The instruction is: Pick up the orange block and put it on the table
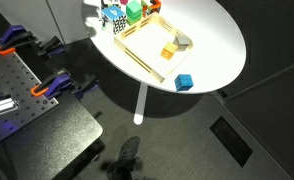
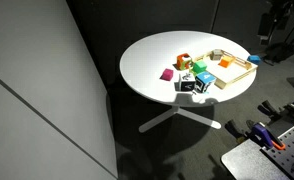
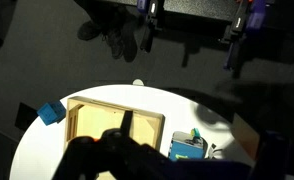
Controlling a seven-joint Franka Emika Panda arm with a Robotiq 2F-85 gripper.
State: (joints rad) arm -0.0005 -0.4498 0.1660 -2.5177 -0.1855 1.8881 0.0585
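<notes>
Resting in the tray (image 1: 137, 60), the orange block (image 1: 168, 53); jaws fully open.

Lab: perforated mounting board (image 1: 12, 80), orange clamps (image 1: 55, 86), round white table (image 1: 212, 40), dark floor (image 1: 187, 140).

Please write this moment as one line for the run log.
stage: not yet grasped | orange block: inside wooden tray, untouched | gripper: above table, fingers fully open
</notes>
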